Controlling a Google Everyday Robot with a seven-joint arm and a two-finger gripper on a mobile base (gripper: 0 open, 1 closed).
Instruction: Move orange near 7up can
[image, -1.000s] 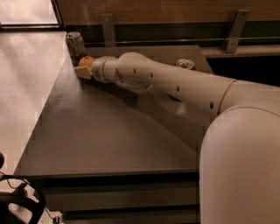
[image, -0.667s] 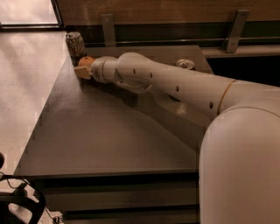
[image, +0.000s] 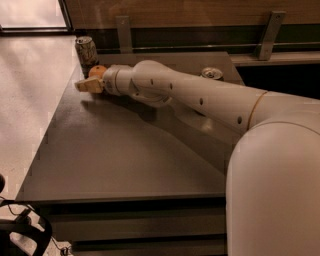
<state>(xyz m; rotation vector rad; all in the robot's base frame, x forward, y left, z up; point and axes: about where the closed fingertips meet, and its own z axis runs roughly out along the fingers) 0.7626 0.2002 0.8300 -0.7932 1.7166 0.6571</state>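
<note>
The orange (image: 97, 71) sits on the dark table (image: 125, 150) at its far left corner, right in front of the 7up can (image: 86, 50), a pale silvery can with dark print that stands upright at the table's back edge. My gripper (image: 84, 85) lies low over the table, pointing left, just in front of the orange and close against it. The white arm (image: 200, 97) reaches across from the right. I cannot tell whether the gripper touches the orange.
A second can (image: 212, 73) with a silver top stands at the back right, partly hidden behind the arm. The table's left edge drops to a pale floor (image: 25, 100). A wall with metal brackets (image: 270, 30) runs behind.
The gripper tip has shifted a little to the left and toward the camera. The orange stays where it was by the 7up can.
</note>
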